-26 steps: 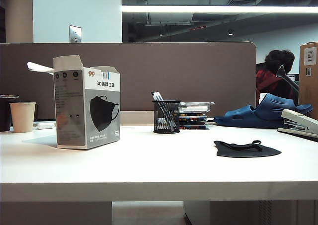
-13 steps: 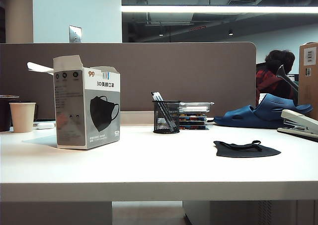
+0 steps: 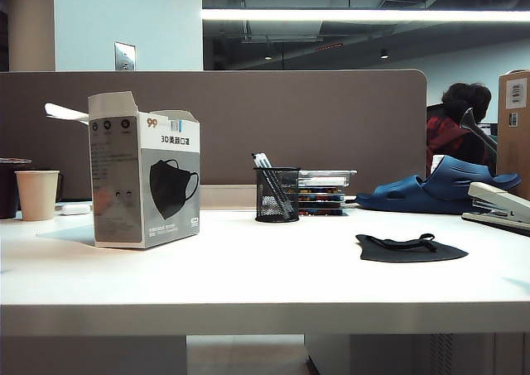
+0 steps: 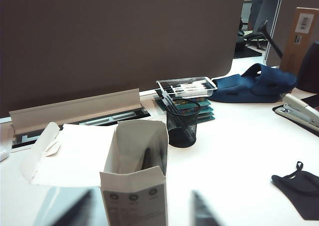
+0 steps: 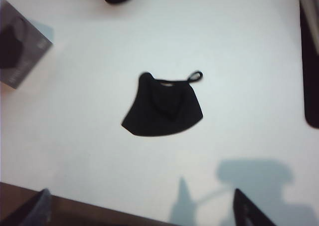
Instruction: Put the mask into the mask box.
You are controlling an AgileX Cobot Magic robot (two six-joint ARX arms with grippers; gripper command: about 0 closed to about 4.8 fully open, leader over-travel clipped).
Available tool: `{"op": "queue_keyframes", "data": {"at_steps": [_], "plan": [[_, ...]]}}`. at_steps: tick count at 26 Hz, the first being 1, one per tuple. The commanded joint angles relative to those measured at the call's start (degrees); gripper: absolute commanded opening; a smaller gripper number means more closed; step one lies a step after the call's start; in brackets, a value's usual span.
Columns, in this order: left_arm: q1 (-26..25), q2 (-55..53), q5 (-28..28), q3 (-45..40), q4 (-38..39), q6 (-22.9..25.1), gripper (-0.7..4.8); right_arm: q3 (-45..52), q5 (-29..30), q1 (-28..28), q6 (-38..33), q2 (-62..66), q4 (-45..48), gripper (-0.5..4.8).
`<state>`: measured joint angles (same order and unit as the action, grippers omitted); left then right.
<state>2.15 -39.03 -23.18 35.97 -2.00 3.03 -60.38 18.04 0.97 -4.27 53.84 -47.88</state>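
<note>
The black mask (image 3: 410,249) lies flat on the white table at the right, ear loop on top. It also shows in the left wrist view (image 4: 299,186) and the right wrist view (image 5: 162,106). The mask box (image 3: 145,180) stands upright at the left with its top flaps open; inside looks dark (image 4: 134,176). Neither gripper shows in the exterior view. My left gripper (image 4: 139,211) is open, hanging before and above the box. My right gripper (image 5: 144,211) is open wide above the table's near edge, short of the mask, nothing between its fingers.
A black mesh pen holder (image 3: 277,194) and a stack of trays (image 3: 325,191) stand mid-table by the grey partition (image 3: 248,118). A blue slipper (image 3: 439,189), a stapler (image 3: 501,205) and a brown carton (image 3: 513,127) are at the right. A paper cup (image 3: 37,194) stands far left.
</note>
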Motion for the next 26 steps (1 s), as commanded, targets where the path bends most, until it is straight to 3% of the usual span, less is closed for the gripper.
{"op": "queue_keyframes", "data": {"at_steps": [1,3,9,12,15,18,20,26], "plan": [[-0.1,-3.4,-0.2,0.4,-4.0,0.0,4.28,-0.3,0.5,0.2,0.4,5.5,2.4,4.79],[-0.1,-5.1,0.0,0.4,-4.6,0.0,4.71,-0.3,1.6,0.2,0.4,8.6,4.1,4.79],[-0.1,-10.1,0.5,0.4,-7.4,0.0,4.71,-0.3,3.6,2.2,2.0,18.1,10.8,4.79],[-0.1,-12.8,0.5,0.4,-9.7,0.0,4.70,-0.3,3.0,6.4,6.1,24.9,14.6,4.79],[-0.1,-13.5,2.0,0.4,-9.5,0.0,4.70,-0.6,-2.4,10.7,9.0,31.6,18.6,4.79],[-0.2,-13.5,3.5,0.4,-9.6,0.0,4.70,-0.7,-4.6,12.2,9.0,35.3,20.9,4.79],[-0.1,-13.5,4.0,0.4,-9.6,-0.1,4.69,-0.7,-9.2,12.9,9.9,39.2,23.5,4.79],[-0.2,-14.9,4.0,0.4,-9.9,-0.1,4.67,-0.8,-12.2,13.0,10.3,43.8,26.3,4.79]]}}
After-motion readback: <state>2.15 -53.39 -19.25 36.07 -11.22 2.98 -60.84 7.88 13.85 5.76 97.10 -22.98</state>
